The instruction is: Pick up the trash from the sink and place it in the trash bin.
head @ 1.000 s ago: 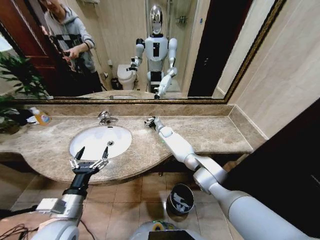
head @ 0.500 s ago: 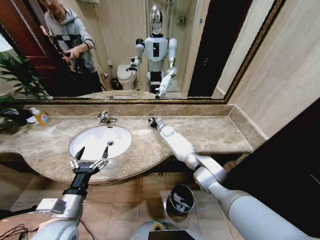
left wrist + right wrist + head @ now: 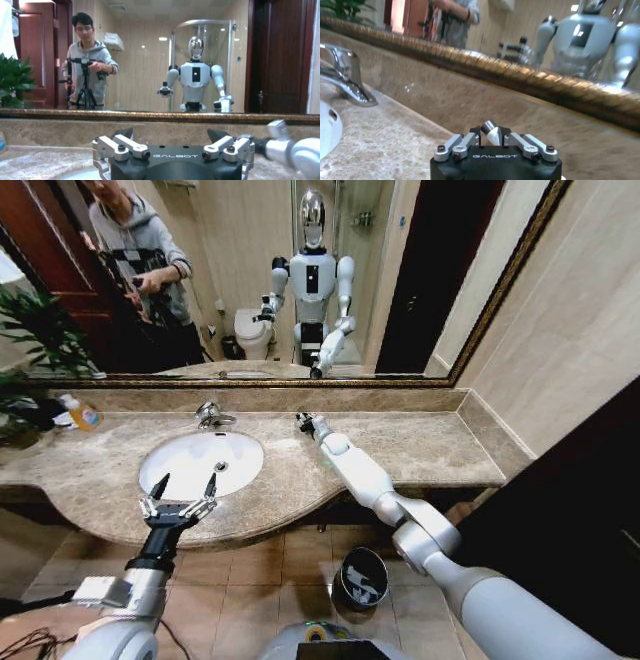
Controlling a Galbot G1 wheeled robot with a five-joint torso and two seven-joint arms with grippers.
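Observation:
The white oval sink [image 3: 185, 470] lies in the marble countertop, and I see nothing lying in its basin. My right gripper [image 3: 303, 421] is stretched out to the back of the counter, right of the faucet [image 3: 210, 416]. In the right wrist view, this gripper [image 3: 490, 130] is shut on a small white piece of trash [image 3: 493, 136] with a dark tip. My left gripper [image 3: 181, 497] hovers open and empty over the counter's front edge, just before the sink; its spread fingers [image 3: 126, 143] also show in the left wrist view. The trash bin [image 3: 362, 578] stands on the tiled floor in front of the counter.
A yellow-orange bottle [image 3: 82, 415] and a green plant [image 3: 35, 330] sit at the counter's far left. A large mirror [image 3: 300, 280] backs the counter. The wall [image 3: 560, 360] closes the right side. The counter's curved front edge [image 3: 300, 515] stops short of the bin.
My right arm has shifted slightly to the right, with its gripper still at the back of the counter. The left gripper has stayed where it was.

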